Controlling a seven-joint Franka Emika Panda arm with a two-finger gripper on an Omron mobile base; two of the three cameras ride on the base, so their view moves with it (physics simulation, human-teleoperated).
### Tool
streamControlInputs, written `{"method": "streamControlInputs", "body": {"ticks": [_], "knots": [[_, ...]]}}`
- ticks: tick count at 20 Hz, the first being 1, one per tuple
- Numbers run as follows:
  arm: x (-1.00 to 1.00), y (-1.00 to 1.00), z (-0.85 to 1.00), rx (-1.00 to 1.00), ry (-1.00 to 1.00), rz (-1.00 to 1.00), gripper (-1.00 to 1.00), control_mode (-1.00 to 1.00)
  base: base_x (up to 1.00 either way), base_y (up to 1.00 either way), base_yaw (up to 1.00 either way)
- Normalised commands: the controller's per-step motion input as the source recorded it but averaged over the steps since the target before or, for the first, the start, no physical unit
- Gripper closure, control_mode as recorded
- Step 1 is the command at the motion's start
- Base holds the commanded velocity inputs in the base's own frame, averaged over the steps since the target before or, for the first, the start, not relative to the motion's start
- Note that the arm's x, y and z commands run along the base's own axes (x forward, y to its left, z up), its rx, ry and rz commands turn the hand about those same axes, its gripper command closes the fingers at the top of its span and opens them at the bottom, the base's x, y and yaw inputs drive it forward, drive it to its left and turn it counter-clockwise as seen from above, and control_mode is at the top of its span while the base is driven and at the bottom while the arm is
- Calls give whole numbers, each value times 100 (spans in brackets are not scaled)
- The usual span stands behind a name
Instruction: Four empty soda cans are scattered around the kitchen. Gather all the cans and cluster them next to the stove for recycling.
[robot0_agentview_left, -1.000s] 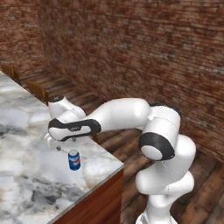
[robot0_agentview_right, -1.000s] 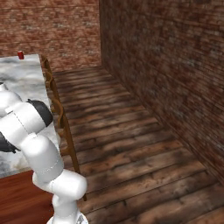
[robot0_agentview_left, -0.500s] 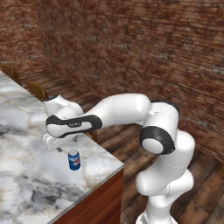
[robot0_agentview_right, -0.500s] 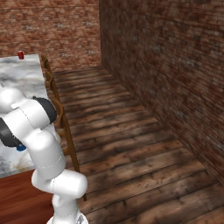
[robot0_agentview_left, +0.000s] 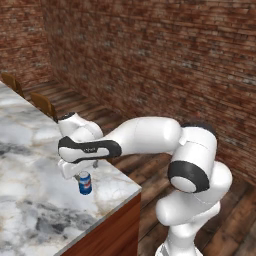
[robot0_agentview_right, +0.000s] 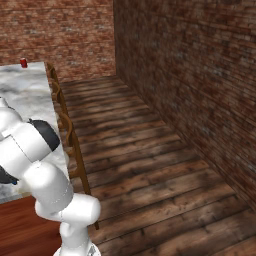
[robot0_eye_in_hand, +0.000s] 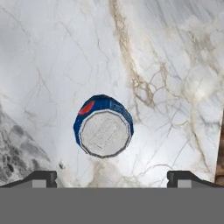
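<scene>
The blue soda can (robot0_agentview_left: 85, 183) stood upright on the marble counter (robot0_agentview_left: 30, 200), near the corner by the wooden edge. The end effector (robot0_eye_in_hand: 111, 177) hung directly above it, pointing down — its two dark fingertips (robot0_eye_in_hand: 41, 178) spread wide apart, holding nothing, the can's silver top in line between them below. At the counter's far end stood a red soda can (robot0_agentview_right: 23, 62) — well apart from the blue one.
</scene>
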Motion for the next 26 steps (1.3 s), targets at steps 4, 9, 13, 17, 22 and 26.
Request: {"method": "streamControlInputs", "body": {"ticks": [4,9,13,17,22,26], "knots": [[-33,16,-6,6,-6,-1,-100,-100,0,0,0],[15,-5,0,1,-6,0,-100,-100,0,0,0],[27,-21,0,0,-3,1,-100,-100,0,0,0],[21,18,-3,0,0,-2,-100,-100,0,0,0],[16,32,-5,0,2,-7,-100,-100,0,0,0],[36,20,0,0,0,-6,-100,-100,0,0,0]]}}
